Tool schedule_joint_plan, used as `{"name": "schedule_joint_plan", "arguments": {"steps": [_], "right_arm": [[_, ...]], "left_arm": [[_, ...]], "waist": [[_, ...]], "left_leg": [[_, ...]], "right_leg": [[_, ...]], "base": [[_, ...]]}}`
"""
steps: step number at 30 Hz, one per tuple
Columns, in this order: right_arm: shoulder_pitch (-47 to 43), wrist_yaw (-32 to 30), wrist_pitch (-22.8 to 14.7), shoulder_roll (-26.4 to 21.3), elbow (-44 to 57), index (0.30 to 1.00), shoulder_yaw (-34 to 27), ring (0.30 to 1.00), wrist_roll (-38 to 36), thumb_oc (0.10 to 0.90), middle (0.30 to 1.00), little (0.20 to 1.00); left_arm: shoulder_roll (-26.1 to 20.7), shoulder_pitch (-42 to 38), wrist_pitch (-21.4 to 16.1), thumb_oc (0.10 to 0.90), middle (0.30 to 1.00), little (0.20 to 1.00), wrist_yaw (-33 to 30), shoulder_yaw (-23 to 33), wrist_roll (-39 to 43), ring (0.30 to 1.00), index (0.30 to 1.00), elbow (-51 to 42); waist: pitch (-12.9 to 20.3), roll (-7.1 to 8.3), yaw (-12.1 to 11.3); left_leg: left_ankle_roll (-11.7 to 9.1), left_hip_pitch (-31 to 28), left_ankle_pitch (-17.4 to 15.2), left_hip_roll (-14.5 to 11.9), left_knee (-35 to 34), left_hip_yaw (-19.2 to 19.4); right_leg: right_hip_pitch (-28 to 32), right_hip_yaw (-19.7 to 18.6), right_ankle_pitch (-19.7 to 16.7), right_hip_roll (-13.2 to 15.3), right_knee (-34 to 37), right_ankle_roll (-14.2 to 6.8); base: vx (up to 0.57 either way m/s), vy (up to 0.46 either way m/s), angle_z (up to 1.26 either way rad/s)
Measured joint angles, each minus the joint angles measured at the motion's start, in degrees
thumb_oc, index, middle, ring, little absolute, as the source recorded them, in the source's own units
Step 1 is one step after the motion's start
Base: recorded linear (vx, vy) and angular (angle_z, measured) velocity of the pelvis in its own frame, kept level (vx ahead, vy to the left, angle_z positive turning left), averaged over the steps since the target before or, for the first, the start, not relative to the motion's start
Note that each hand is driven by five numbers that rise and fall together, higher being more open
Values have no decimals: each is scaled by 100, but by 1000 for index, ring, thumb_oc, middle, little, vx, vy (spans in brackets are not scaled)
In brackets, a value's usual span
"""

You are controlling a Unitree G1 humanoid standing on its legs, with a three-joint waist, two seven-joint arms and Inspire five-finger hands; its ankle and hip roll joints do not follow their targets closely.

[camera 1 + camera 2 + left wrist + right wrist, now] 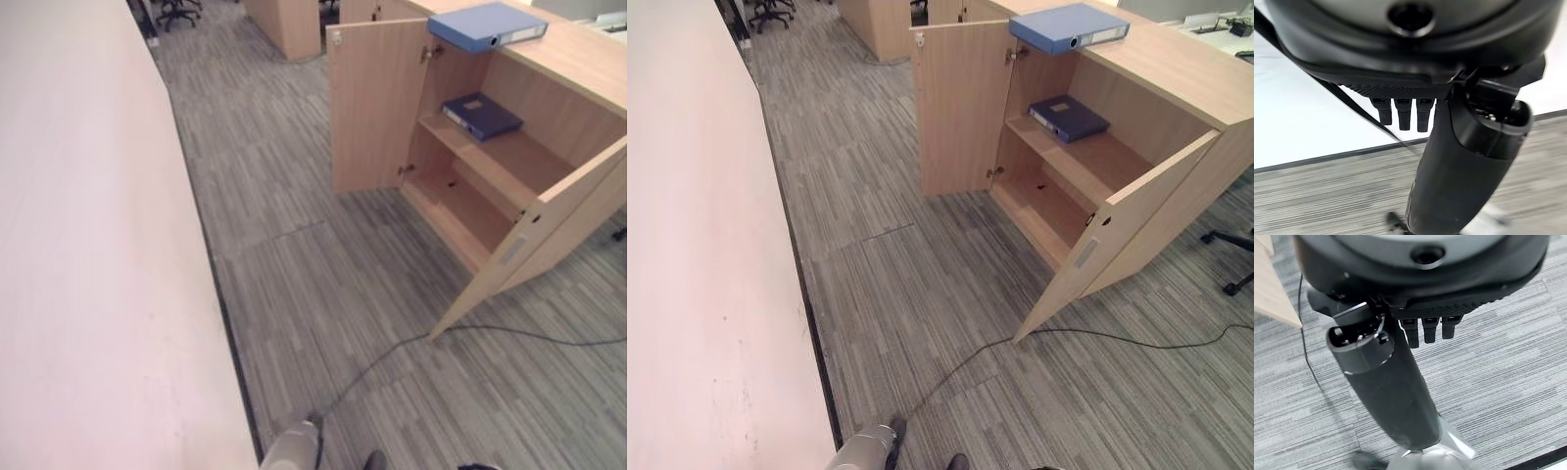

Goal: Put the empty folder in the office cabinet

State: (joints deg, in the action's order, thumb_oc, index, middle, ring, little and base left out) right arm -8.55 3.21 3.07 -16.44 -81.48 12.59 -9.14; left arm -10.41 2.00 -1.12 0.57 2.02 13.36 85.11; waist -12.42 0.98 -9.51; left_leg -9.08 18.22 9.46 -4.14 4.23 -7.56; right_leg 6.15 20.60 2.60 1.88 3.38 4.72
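Grey striped carpet floor (294, 274); pale wall (88, 245) alongside. Open light-wood cabinet (1136, 211), dark blue folder (1068, 117) shelved, light blue folder (1068, 27) atop. Left hand (1459, 186) and right hand (1396, 396) relaxed, empty.

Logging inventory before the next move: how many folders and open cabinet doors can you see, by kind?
Light blue folder, on the cabinet top: 1
Dark blue folder, on the upper shelf: 1
Open doors, left door and right door: 2
Total: 4
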Motion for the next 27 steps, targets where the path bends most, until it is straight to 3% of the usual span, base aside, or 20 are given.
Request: {"name": "schedule_joint_plan", "arguments": {"steps": [2, 3, 4, 7, 10, 11, 12, 13, 14, 16, 19, 23, 24, 27], "right_arm": [[-74, -9, 7, 42, -13, 900, 16, 900, 2, 800, 900, 900], [-170, 2, -21, 33, 13, 900, 20, 900, 15, 800, 900, 900], [-155, -3, -32, 34, 26, 900, 21, 900, 16, 800, 900, 900], [-175, 1, -26, 40, -35, 900, 117, 900, 153, 800, 900, 900], [-61, 31, -15, 33, -252, 900, 145, 900, 247, 800, 900, 900], [38, 48, 3, 43, -334, 900, 243, 900, 312, 800, 900, 900], [76, 59, -25, 183, -363, 900, 265, 900, 376, 800, 900, 900], [121, 96, -27, 332, -363, 900, 227, 900, 452, 800, 900, 900], [133, 158, -22, 462, -350, 900, 228, 900, 467, 800, 900, 900], [191, 200, -24, 611, -363, 900, 237, 900, 597, 800, 900, 900], [188, 258, -31, 696, -328, 900, 235, 900, 682, 800, 900, 900], [151, 214, 7, 689, -143, 900, 239, 900, 678, 800, 900, 900], [120, 175, 26, 680, -144, 900, 246, 900, 675, 800, 900, 900], [-41, 130, 20, 655, 54, 900, 245, 900, 670, 800, 900, 900]], "left_arm": [[8, 63, 1, 800, 900, 900, -13, 21, 52, 900, 900, 45], [43, 139, -2, 800, 900, 900, -16, 117, 221, 900, 900, 16], [48, 175, -3, 800, 900, 900, -16, 109, 222, 900, 900, 9], [42, 327, -33, 800, 900, 900, -23, 215, 219, 900, 900, -44], [57, 405, -27, 800, 900, 900, -19, 314, 218, 900, 900, 31], [87, 542, -20, 800, 900, 900, -37, 374, 219, 900, 900, 75], [-34, 525, -45, 800, 900, 900, -60, 394, 214, 900, 900, 13], [-135, 481, -79, 800, 900, 900, -79, 445, 213, 900, 900, -47], [-200, 420, -131, 800, 900, 900, -101, 484, 202, 900, 900, -124], [-204, 264, -207, 800, 900, 900, -106, 444, 187, 900, 900, -290], [-245, 156, -270, 800, 900, 900, -114, 206, 140, 900, 900, -332], [-331, 102, -254, 800, 900, 900, -124, -24, 14, 900, 900, -364], [-364, 114, -188, 800, 900, 900, -128, -172, -26, 900, 900, -362], [-351, 136, -114, 800, 900, 900, -83, -300, -29, 900, 900, -367]], "waist": [[1, -56, -51], [-53, -131, -125], [-57, -147, -168], [9, -201, -223], [353, -402, -363], [562, -482, -344], [606, -208, -321], [673, 72, -329], [750, 246, -322], [912, 304, -362], [1014, 363, -375], [1075, 495, -507], [1099, 508, -509], [1115, 503, -649]], "left_leg": [[-106, 9, 340, -378, -743, -83], [-118, 202, 389, -874, -929, -46], [-116, 239, 384, -970, -915, -61], [-129, 118, 379, -972, -932, -82], [-38, -229, 317, -928, -943, 73], [39, -449, 541, -816, -937, 249], [88, -478, 587, -552, -941, 412], [238, -508, 363, -306, -918, 558], [419, -598, 525, -74, -911, 709], [653, -787, 131, 270, -918, 841], [897, -926, -129, 671, -918, 901], [1169, -906, -310, 1154, -918, 824], [1339, -912, -266, 1327, -912, 720], [1520, -925, -338, 1545, -910, 576]], "right_leg": [[63, -146, 69, -67, 16, 25], [149, -327, 130, -139, -84, -10], [188, -368, 159, -123, -115, 1], [552, -659, 412, -17, -49, -305], [814, -935, 515, 101, 149, -744], [931, -994, 628, 254, 149, -1063], [940, -915, 621, 561, 142, -1080], [889, -823, 604, 860, 79, -1093], [895, -627, 437, 1054, -33, -1197], [844, -362, -34, 1451, -301, -1351], [742, -86, -276, 1944, -803, -1568], [608, 133, -585, 2403, -1239, -1731], [631, 253, -767, 2559, -1348, -1742], [546, 335, -1088, 2788, -1608, -1847]], "base": [[315, 154, -44], [297, 169, -59], [444, 267, -59], [369, 272, -46], [385, 361, -64], [291, 296, -45], [422, 429, -27], [283, 291, -14], [499, 538, -15], [402, 449, -10], [255, 298, 2], [246, 272, 32], [128, 158, 40], [195, 152, 32]]}}
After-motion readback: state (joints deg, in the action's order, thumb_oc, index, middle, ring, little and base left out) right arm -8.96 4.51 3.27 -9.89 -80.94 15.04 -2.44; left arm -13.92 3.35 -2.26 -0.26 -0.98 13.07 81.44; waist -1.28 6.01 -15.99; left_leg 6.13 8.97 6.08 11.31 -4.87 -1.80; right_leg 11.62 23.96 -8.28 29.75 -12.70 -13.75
